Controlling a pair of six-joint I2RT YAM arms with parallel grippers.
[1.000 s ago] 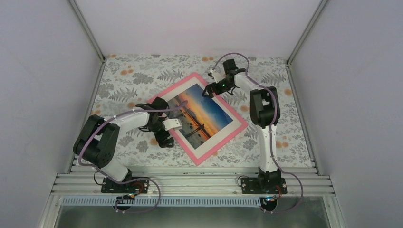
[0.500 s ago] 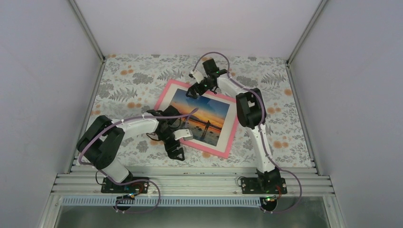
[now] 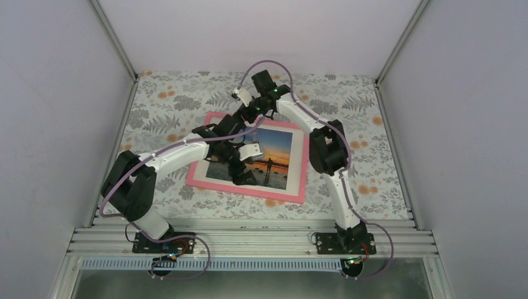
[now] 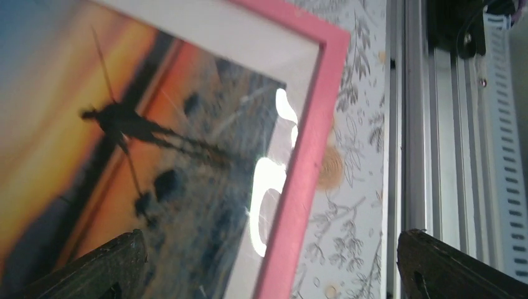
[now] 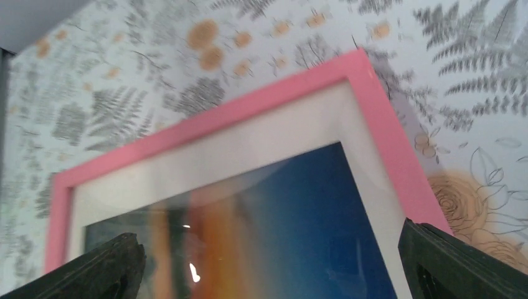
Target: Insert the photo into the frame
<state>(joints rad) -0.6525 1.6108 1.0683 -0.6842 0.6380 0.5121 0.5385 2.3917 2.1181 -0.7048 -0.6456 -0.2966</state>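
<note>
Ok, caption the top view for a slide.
Left hand and right hand over the pink frame, sunset photo inside, on floral cloth.

I can read no lettering, number, label or brand mark in any of my views. The photo (image 3: 277,149) carries only its sunset scene, the pink frame (image 3: 249,190) is plain, and the table cover (image 3: 180,99) shows only a leaf and flower print. The aluminium rail (image 3: 249,240) at my bases bears no marking that I can make out.
</note>
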